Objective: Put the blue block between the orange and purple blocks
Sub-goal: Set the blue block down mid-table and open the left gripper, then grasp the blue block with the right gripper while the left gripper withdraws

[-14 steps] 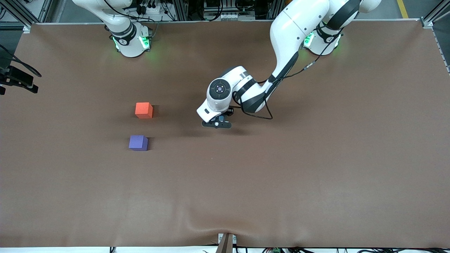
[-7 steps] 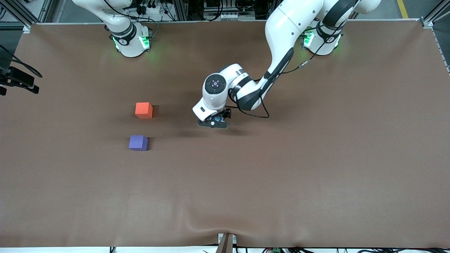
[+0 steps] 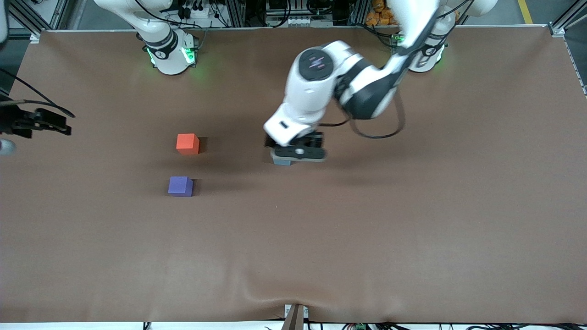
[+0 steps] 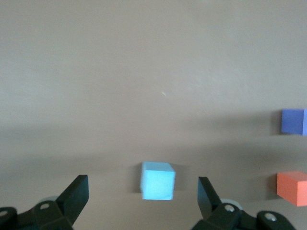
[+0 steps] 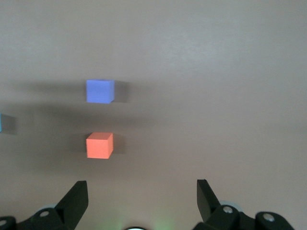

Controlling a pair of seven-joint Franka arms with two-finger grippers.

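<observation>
The blue block (image 3: 281,161) sits on the brown table near its middle, partly under my left gripper (image 3: 298,153). In the left wrist view the block (image 4: 158,180) lies on the table below my left gripper (image 4: 142,188), whose fingers (image 4: 76,191) are wide open and clear of it. The orange block (image 3: 187,143) and the purple block (image 3: 180,186) sit toward the right arm's end, purple nearer the front camera, a gap between them. My right gripper (image 5: 141,191) is open and empty, high over the table, looking down on the orange block (image 5: 99,145) and the purple block (image 5: 100,91).
The brown table cover (image 3: 412,220) is bare apart from the three blocks. The right arm's base (image 3: 169,50) and the left arm's base (image 3: 424,50) stand along the table edge farthest from the front camera. A dark part of the right arm (image 3: 36,121) shows at the table's end.
My left hand has risen and shifted slightly toward the left arm's end; the blue block now shows on the table below its open fingers. The dark right arm part has shifted a little.
</observation>
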